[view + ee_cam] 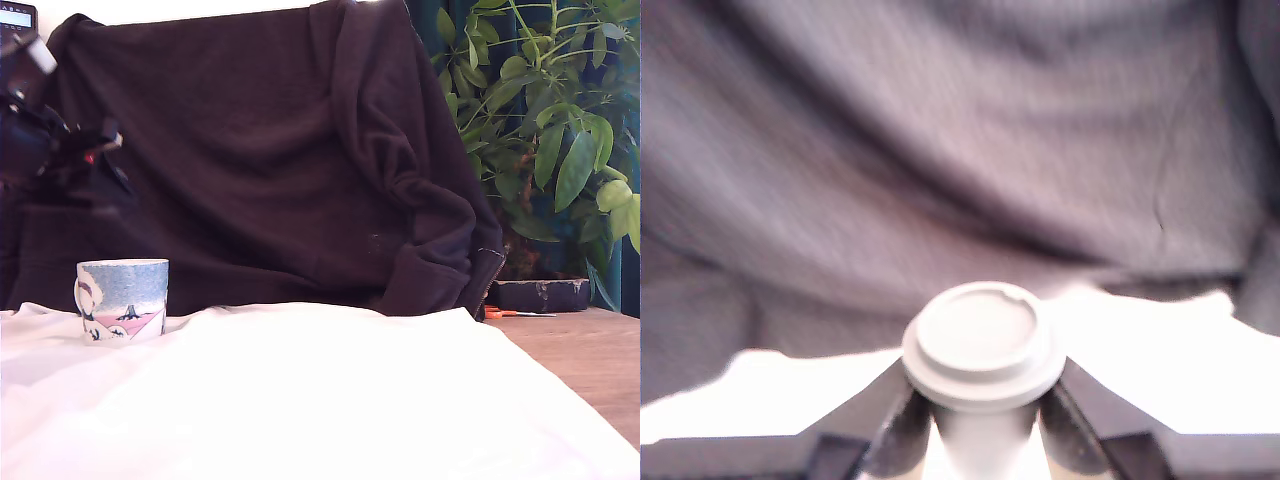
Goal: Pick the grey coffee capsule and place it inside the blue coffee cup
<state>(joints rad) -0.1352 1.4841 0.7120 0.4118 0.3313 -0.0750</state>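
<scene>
- The grey coffee capsule [984,360] sat closest to the wrist camera, its wide flat lid turned toward the lens and its narrower body running away behind the lid, so its long axis lay roughly along the camera's line of sight.
- It looked pale grey and slightly blurred in that view.
- The gripper [985,425] held it: two dark fingers [890,420] pressed in on the body just under the lid, one on each side, closed to a narrow gap around it.
- Behind the capsule lay white cloth and folds of dark fabric.
- In the exterior view, the arm [50,150] appeared as a dark, blurred mass high at the view's left; the capsule could not be made out there.
- The blue coffee cup [123,299] stood upright on the white cloth [330,400] at the exterior view's left, below the arm and apart from it.
- A dark blanket [270,150] hung behind, with a green plant [550,120] at the exterior view's right.
</scene>
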